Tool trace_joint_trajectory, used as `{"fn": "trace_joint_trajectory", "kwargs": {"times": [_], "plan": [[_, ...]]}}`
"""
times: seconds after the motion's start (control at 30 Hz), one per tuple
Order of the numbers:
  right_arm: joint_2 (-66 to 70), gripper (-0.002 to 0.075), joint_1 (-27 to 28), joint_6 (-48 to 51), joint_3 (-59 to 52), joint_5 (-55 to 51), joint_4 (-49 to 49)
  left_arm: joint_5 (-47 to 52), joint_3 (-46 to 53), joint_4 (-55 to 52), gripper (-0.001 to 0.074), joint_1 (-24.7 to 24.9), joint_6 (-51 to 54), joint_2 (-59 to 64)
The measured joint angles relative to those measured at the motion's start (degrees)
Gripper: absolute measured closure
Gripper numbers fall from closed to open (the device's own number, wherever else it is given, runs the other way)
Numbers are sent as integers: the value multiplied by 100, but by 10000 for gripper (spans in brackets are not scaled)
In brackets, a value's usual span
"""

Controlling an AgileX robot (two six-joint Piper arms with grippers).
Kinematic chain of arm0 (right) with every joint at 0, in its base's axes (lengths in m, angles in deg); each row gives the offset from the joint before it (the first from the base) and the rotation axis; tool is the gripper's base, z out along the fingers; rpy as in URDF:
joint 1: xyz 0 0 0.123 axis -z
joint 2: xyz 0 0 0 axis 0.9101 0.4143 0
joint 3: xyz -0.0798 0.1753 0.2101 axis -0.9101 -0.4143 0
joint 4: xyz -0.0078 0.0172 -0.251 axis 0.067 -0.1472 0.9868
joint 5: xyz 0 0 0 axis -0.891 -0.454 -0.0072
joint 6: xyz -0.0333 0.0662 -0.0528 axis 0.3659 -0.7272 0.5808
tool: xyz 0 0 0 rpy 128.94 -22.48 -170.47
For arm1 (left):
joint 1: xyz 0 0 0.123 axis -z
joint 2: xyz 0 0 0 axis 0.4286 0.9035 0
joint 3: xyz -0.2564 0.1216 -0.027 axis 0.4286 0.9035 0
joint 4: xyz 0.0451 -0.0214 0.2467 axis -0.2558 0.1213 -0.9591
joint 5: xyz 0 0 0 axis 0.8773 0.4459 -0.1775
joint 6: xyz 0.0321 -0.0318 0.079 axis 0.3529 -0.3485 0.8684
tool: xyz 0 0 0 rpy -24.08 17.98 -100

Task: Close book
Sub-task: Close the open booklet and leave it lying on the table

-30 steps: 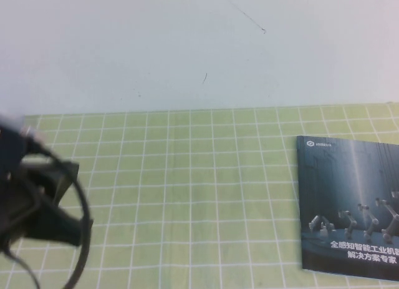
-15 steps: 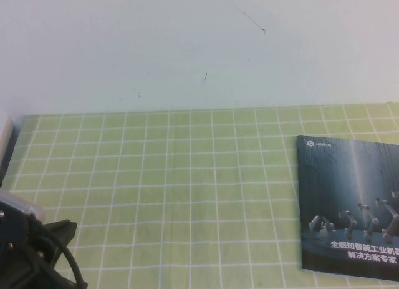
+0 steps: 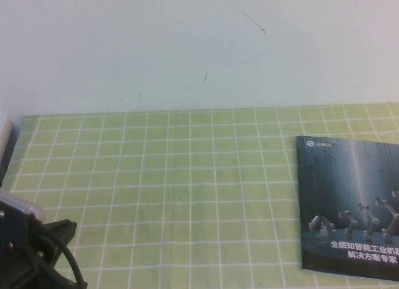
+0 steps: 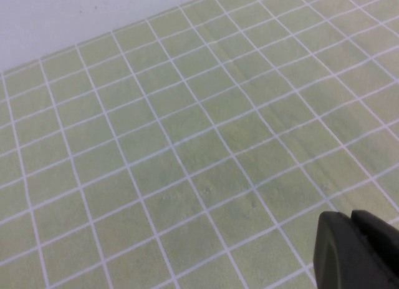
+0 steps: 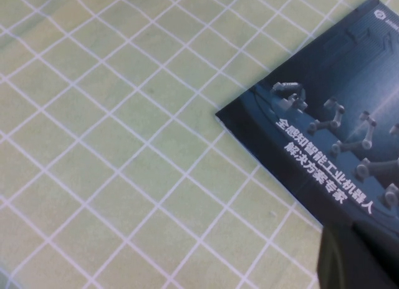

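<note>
The book [image 3: 349, 208] lies shut and flat at the right of the green checked mat [image 3: 187, 189], its dark blue cover with robot arms and white Chinese text facing up. In the right wrist view the book [image 5: 330, 114] fills the corner just beyond my right gripper [image 5: 353, 230], which hovers shut by the book's near corner, holding nothing. My left gripper [image 4: 351, 217] is shut and empty above bare mat. The left arm [image 3: 31, 251] sits at the near left corner, far from the book.
A pale blue-white wall or tabletop [image 3: 187, 52] lies beyond the mat's far edge. A grey object [image 3: 5, 136] pokes in at the left edge. The book runs past the right edge of the high view.
The left arm drew back toward the near left corner between one second and half a second ago, and has stayed still since. The book has not moved.
</note>
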Motion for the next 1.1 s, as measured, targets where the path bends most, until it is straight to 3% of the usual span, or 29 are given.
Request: {"fn": "trace_joint_trajectory", "kwargs": {"times": [0.33,0.6,0.87,1.1], "plan": [[0,729,0,27,0,-14,-11,391,0,-28,738,-104,0,-540],[0,729,0,27,0,-48,-21,1408,0,-28,738,-1185,0,-2111],[0,729,0,27,0,-48,-21,1738,0,-28,738,-2215,0,-2989],[0,729,0,27,0,-48,-21,1765,125,634,738,-2635,689,-3240]]}}
